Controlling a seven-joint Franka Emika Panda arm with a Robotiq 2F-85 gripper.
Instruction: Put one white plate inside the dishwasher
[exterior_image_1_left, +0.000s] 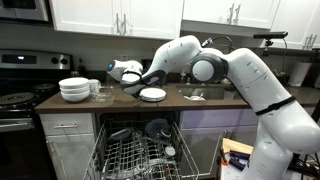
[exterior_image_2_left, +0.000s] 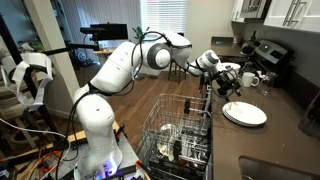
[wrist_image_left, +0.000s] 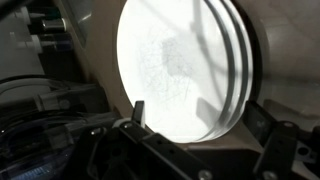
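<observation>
The plate (exterior_image_1_left: 152, 94) lies on the counter (exterior_image_1_left: 205, 98), right above the open dishwasher (exterior_image_1_left: 140, 150), and is not yet lifted. The fingers (wrist_image_left: 138, 113) stand wide apart and hold nothing. In the wrist view they sit at 7 and 4 o'clock, with the plate's near edge showing between them. The step in hand looks like the reach for the pick-up. Next, the fingers must close over the rim and pinch it, then carry the plate down into the rack (exterior_image_2_left: 180, 130).

The wrist view shows layered rims at 3 o'clock, so this is probably a small stack and only the top plate should come away. Only the exterior views show the surroundings. In an exterior view the plate sits at 4 o'clock from the fingers and the bowls (exterior_image_1_left: 75, 90) at 8 o'clock.
</observation>
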